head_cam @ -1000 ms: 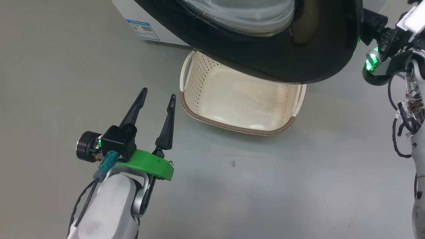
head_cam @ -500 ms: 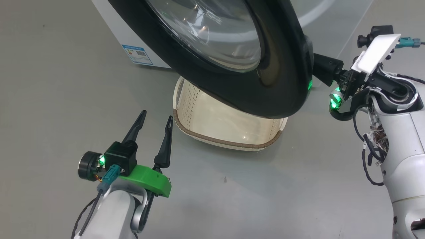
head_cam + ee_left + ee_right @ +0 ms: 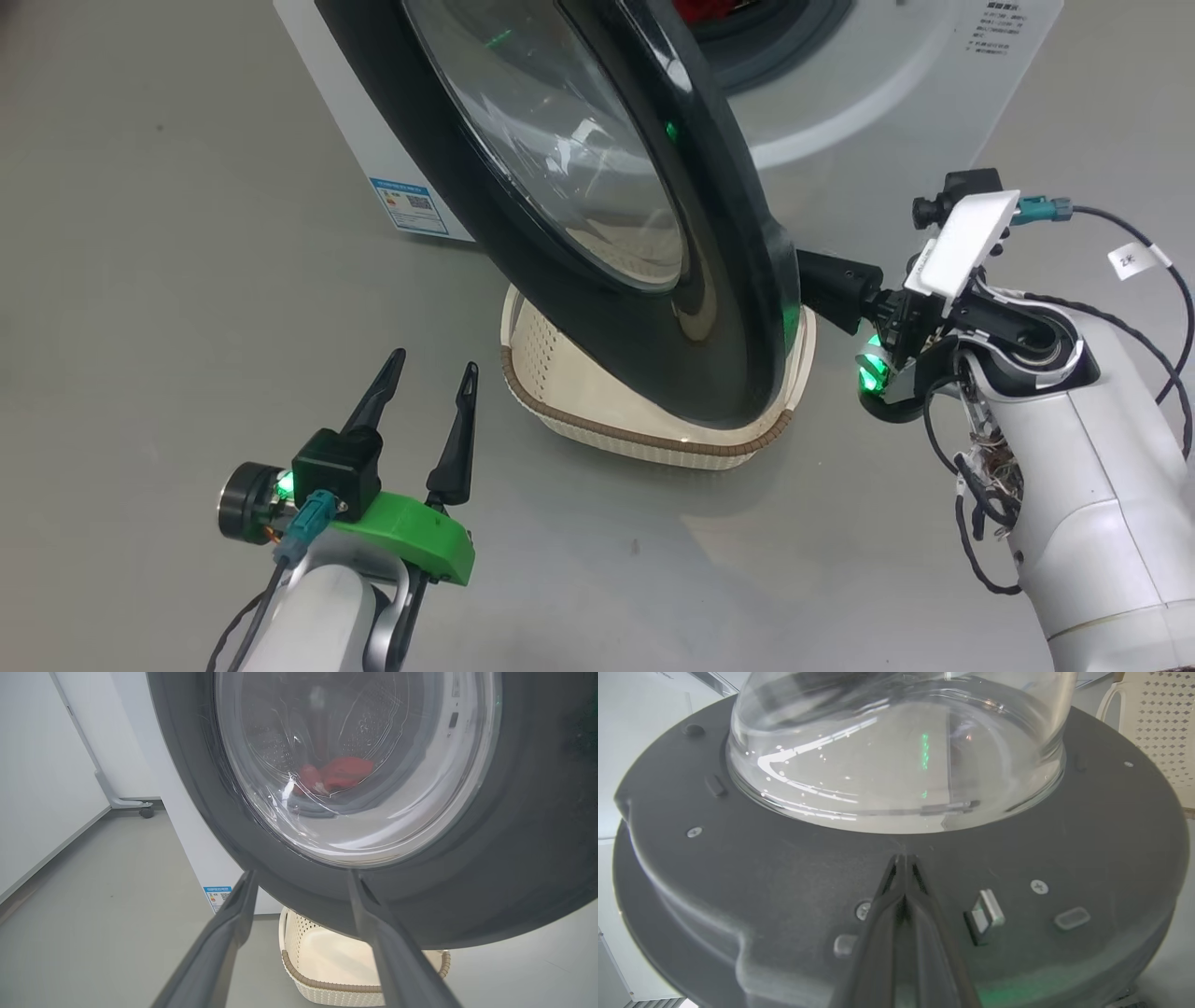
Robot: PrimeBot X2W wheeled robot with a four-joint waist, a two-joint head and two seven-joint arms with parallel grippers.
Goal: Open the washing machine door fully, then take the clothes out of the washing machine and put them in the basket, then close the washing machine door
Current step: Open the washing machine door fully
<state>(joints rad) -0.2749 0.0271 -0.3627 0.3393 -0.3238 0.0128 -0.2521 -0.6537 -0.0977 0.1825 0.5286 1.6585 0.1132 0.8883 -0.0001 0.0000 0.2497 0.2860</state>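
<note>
My right gripper (image 3: pixel 903 858) pressing fingers together, tips at inner face of door (image 3: pixel 738 317) below glass. My left gripper (image 3: pixel 435 360) hovering, fingers apart, near basket (image 3: pixel 644 439). Door hanging partly open over basket. Red clothes (image 3: pixel 336 774) lying inside washing machine (image 3: pixel 868 103).

Low on the white body of the washing machine (image 3: pixel 887 93) I see a blue label (image 3: pixel 408 201) with a square code and small print, too fine for me to read. A block of grey print (image 3: pixel 990 26) stands on the machine's front, also illegible. A white tag (image 3: pixel 1130 259) on my right arm's cable (image 3: pixel 1172 280) bears two dark characters I cannot make out.
</note>
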